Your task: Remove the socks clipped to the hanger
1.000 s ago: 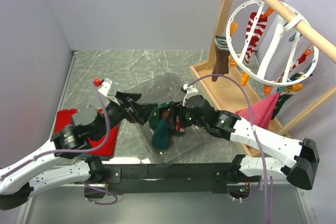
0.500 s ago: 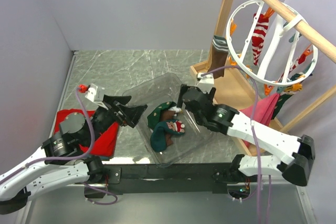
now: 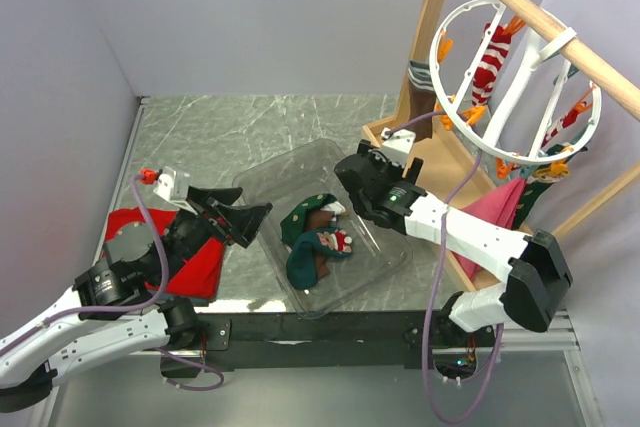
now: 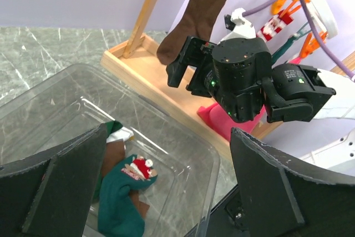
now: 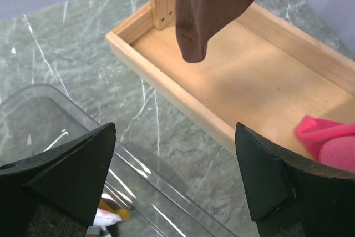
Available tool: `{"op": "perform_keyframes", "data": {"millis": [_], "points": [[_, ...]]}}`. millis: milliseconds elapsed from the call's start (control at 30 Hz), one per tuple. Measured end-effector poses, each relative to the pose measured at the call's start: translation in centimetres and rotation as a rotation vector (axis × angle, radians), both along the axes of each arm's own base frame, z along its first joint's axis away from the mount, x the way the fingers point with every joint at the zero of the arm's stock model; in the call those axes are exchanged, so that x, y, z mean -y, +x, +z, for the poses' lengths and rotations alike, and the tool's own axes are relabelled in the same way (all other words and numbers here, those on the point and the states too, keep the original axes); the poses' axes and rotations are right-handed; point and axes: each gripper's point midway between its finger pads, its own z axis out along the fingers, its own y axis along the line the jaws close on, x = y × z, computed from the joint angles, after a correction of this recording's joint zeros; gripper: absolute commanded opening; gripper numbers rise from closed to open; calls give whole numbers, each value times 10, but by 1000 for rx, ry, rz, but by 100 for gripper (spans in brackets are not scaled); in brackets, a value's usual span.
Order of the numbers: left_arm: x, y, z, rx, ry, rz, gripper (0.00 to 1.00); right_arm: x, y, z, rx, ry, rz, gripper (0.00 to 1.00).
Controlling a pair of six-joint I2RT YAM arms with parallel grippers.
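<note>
The white ring hanger (image 3: 518, 97) hangs from the wooden rail at the back right, with orange pegs on its rim. Clipped to it are a red-and-white striped sock (image 3: 489, 63), a brown-toed sock (image 5: 219, 4) and a pink sock (image 3: 494, 215). Dark green socks (image 3: 310, 242) lie loose in the clear bin (image 3: 262, 175). My right gripper (image 3: 350, 175) is open and empty above the bin's far rim, below the brown toe. Just outside the bin's left edge, my left gripper (image 3: 248, 219) is open and empty too, looking across at the green socks (image 4: 123, 195).
The hanger's wooden frame stands in a shallow wooden tray (image 5: 260, 76) right of the bin. A folded red cloth (image 3: 196, 267) lies under my left arm at the near left. The right arm's purple cable loops over the tray. Walls close in left and back.
My right gripper opened, left a green sock in the bin and moved back-right toward the wooden frame. My left gripper drew back to the left, off the bin.
</note>
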Motion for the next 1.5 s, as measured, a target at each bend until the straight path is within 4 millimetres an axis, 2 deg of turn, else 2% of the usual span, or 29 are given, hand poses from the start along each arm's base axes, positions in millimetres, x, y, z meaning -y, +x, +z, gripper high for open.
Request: {"op": "perform_keyframes", "data": {"millis": [133,233,400,533,700,867,967,1167,1300,1400,1500], "points": [[4,2,-9,-11,20,0,97,-1,0,-9,-21,-19,5,94],[11,5,-12,-19,35,-7,97,-9,-7,-24,-70,-8,92,95],[33,8,-18,-34,53,-51,97,-34,-39,-65,-212,59,386,97],[55,11,-18,-47,61,-101,96,-50,-63,-79,-258,137,549,100],[80,13,-7,-40,52,-156,96,-61,-88,-74,-252,223,711,100],[110,26,18,6,45,-196,97,-69,-115,-53,-198,346,841,99],[129,52,28,35,44,-213,97,-65,-135,-48,-173,419,895,99],[169,133,27,56,59,-251,96,-55,-163,-48,-182,499,948,98],[209,170,15,126,108,-330,96,-49,-177,-45,-171,539,977,97],[237,189,-2,195,151,-388,96,-48,-185,-35,-139,568,1013,96],[261,209,-13,264,189,-425,96,-48,-189,-34,-141,576,1030,96]]}}
